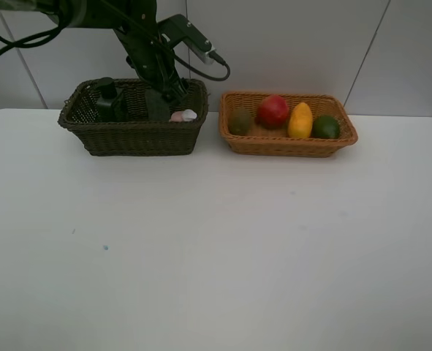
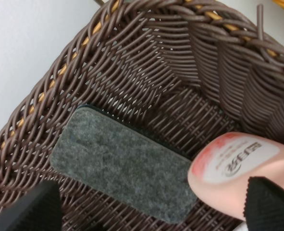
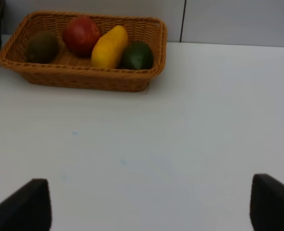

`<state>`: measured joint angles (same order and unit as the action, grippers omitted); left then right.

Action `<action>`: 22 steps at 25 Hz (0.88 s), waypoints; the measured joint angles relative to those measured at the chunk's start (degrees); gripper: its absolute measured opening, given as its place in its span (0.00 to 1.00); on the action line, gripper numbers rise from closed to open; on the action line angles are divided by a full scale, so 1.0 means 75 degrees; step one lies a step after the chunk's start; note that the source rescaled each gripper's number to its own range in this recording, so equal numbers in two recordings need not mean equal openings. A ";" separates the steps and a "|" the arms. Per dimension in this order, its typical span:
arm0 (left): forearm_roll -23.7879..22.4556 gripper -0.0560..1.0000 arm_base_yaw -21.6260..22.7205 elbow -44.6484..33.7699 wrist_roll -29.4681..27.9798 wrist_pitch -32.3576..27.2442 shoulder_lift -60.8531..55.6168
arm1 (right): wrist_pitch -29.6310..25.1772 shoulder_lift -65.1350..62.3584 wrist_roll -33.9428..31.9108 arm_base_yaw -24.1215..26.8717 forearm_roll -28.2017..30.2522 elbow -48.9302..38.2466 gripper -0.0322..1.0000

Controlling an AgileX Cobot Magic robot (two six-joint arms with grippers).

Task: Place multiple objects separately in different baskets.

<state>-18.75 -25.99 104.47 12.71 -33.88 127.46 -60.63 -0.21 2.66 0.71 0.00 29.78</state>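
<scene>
Left gripper (image 2: pixel 151 204) spread wide, holding nothing, inside dark basket (image 2: pixel 146 62). Black eraser block (image 2: pixel 120 168) leaning against basket's back wall directly below, long axis slantwise to jaw line; pink bottle (image 2: pixel 240 168) touching alongside. Retract straight up.

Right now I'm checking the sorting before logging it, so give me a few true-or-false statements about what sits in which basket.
1. The orange basket holds four fruits. True.
2. The mango lies between the pomegranate and the lime. True.
3. The eraser lies on the table. False: it lies in the dark basket.
4. The left gripper is shut on the pink bottle. False: its jaws are open and grip nothing.
5. The kiwi sits in the dark basket. False: it sits in the orange basket.
</scene>
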 joint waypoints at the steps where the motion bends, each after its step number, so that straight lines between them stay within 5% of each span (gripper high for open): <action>1: 0.0000 1.00 0.0000 0.0000 0.0000 0.0000 0.0000 | 0.0000 0.0000 0.0000 0.0000 0.0000 0.0000 1.00; 8: 0.0124 1.00 0.0000 0.0000 0.0008 -0.0200 -0.0131 | 0.0000 0.0000 0.0000 0.0000 0.0000 0.0000 1.00; 16: 0.0374 1.00 0.0000 -0.0028 0.0008 -0.1390 -0.0991 | 0.0000 0.0000 0.0000 0.0000 0.0000 0.0000 1.00; 22: 0.0676 1.00 0.0000 -0.0927 0.0000 -0.1688 -0.1940 | 0.0000 0.0000 0.0000 0.0000 0.0000 0.0000 1.00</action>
<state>-13.68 -25.99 97.52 12.71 -46.53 112.90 -60.63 -0.21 2.66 0.71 0.00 29.78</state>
